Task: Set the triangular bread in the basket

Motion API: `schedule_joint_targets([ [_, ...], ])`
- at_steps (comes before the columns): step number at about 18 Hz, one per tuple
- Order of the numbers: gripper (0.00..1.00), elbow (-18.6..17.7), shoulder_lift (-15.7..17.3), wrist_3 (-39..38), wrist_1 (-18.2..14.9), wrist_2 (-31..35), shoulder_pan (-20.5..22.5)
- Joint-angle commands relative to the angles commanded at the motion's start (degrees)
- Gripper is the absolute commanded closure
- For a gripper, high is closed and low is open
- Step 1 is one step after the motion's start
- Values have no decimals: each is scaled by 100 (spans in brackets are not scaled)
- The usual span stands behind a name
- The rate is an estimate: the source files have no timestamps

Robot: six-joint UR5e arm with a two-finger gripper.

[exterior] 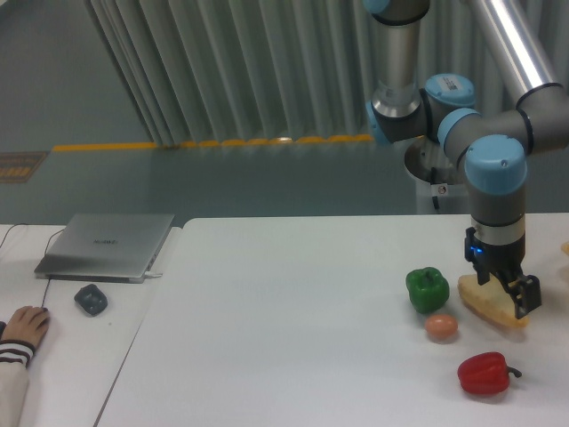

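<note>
**Gripper set over the bread wedge, right end of the table**

Fixed camera view. The gripper point(505, 294) hangs straight down from the wrist of the arm point(494, 191), with its dark fingers point(527, 297) reaching down across the triangular bread point(487, 301). The bread lies flat on the white table point(293, 302) near the right edge, just right of the green pepper point(427, 288) and above and to the right of the small brown egg point(441, 326). A red pepper point(485, 374) sits nearer the front, apart from the others. One finger shows clearly at the wide end of the wedge; the other is in view too, and the jaws are open, not closed on the bread. The vertical approach suits a flat item: the fingers can come down on either side of the wedge and pinch across its width without knocking the pepper or the egg, both of which lie close by.

No basket can be made out with certainty; only a sliver of something pale shows at the far right edge. The task appears to be at the grasping step, with the carry yet to come.

On the left side table sit a closed laptop point(108, 245) and a mouse point(91, 298), with a person's hand point(24, 326) resting nearby, well clear of the arm.
</note>
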Motion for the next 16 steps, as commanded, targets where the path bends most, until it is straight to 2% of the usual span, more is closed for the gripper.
schedule_joint_targets([
  [2,0,-17,0,18,-97,1,0],
  [7,0,-18,-105,9,-97,18,-35],
  [16,0,246,-466,0,-123,18,9],
])
